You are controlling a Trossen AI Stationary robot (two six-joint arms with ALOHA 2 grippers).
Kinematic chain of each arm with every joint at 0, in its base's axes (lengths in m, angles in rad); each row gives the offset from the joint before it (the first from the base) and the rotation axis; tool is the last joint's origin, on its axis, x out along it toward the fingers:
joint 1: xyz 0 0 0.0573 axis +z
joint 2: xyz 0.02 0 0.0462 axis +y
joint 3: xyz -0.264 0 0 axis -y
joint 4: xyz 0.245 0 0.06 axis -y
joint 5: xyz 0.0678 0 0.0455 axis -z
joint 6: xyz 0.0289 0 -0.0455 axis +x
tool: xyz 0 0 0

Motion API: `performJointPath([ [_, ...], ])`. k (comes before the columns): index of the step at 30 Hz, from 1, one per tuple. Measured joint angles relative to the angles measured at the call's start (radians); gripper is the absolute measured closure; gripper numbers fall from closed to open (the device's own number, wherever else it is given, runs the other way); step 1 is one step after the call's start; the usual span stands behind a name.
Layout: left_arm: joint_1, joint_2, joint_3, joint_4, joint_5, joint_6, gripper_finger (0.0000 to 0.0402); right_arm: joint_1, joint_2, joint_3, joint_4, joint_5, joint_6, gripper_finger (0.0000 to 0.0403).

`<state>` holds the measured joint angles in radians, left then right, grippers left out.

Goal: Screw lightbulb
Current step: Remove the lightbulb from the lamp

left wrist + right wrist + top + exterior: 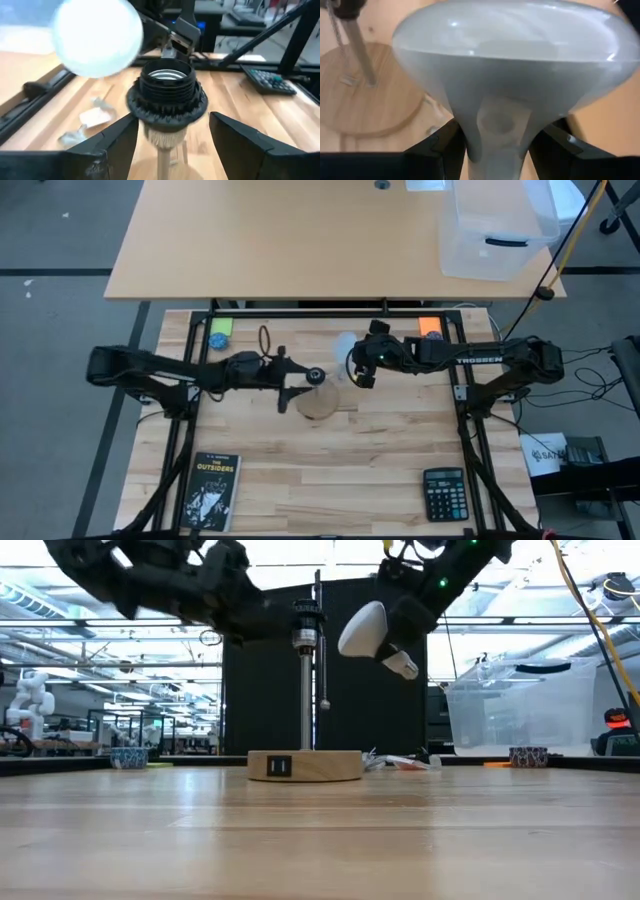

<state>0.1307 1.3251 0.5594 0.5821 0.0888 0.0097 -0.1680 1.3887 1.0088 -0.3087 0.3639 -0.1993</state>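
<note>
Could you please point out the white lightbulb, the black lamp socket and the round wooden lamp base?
white frosted lightbulb point(363, 628), low view, on its globe.
black threaded lamp socket point(167, 82), left wrist view, on its collar.
round tan wooden lamp base point(305, 765), low view, on its side.

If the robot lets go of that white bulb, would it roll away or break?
The lightbulb would probably roll: its globe is round and smooth. It looks thin-shelled, so a fall onto the wooden table might crack it. The right gripper pinches only its narrow neck.
</note>
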Motion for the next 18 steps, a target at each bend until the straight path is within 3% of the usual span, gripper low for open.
performJointPath([
  [3,-0.002,-0.118,0.000,-0.156,-0.060,0.000,0.0152,-0.003,0.019,0.000,-0.049,-0.025,0.046,0.0220],
  [11,-0.069,-0.362,0.001,-0.497,-0.386,0.011,0.0163,-0.003,0.122,-0.001,-0.200,-0.033,0.208,0.0228],
  [18,-0.131,-0.522,-0.056,-0.573,-0.487,0.020,0.0260,0.024,0.166,-0.035,-0.216,-0.084,0.294,0.0229],
])
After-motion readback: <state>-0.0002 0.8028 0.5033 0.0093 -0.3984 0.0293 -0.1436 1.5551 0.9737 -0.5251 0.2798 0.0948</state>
